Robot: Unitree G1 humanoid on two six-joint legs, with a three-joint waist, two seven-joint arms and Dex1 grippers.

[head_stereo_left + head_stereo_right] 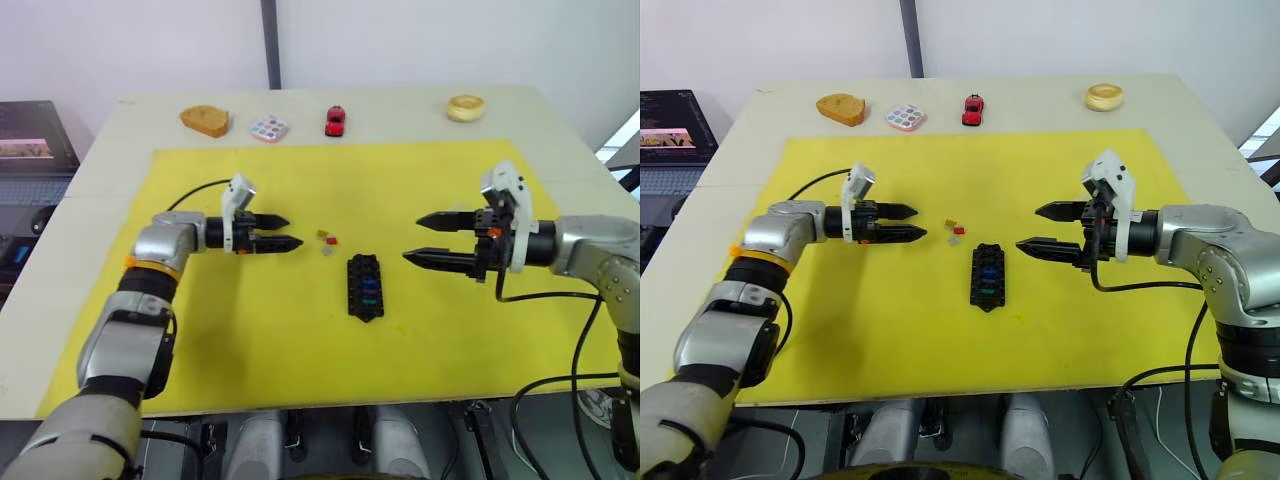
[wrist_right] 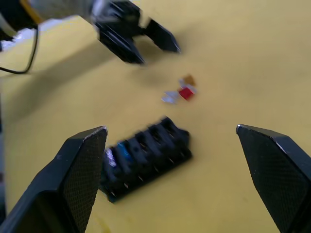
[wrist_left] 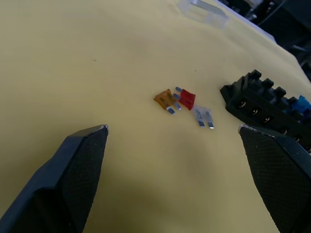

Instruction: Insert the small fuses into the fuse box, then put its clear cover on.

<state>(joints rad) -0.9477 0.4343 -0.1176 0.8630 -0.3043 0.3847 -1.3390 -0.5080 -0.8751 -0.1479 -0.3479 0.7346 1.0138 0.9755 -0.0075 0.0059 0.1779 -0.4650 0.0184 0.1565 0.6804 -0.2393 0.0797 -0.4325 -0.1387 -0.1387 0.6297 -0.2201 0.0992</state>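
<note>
The left gripper (image 1: pixel 288 232) hovers over the yellow mat (image 1: pixel 250 320), its two black fingers pointing toward the middle of the table with a wide gap between the tips and nothing held. Just beyond its tips lie three loose small fuses: a tan-yellow fuse (image 3: pixel 165 100), a red fuse (image 3: pixel 187 99) touching it, and a grey fuse (image 3: pixel 204 116) just beside them, all flat on the mat. Near this cluster, a little closer to the robot, sits the fuse box (image 1: pixel 365 287), a black block lying lengthwise away from the robot, with a blue fuse (image 1: pixel 367 284), a green one and a purple one already seated in its slots. In the left wrist view the clear cover (image 3: pixel 202 10) rests on the mat well apart from the fuses, on their far side. The right gripper (image 1: pixel 423 241) hangs to the right of the fuse box, fingers spread wide and empty, tips aimed toward the box. Along the table's far edge, off the mat, stand a wooden piece (image 1: pixel 204 121), a dotted palette (image 1: pixel 269 128), a red toy car (image 1: pixel 335 121) and a pale ring (image 1: pixel 466 108).
</note>
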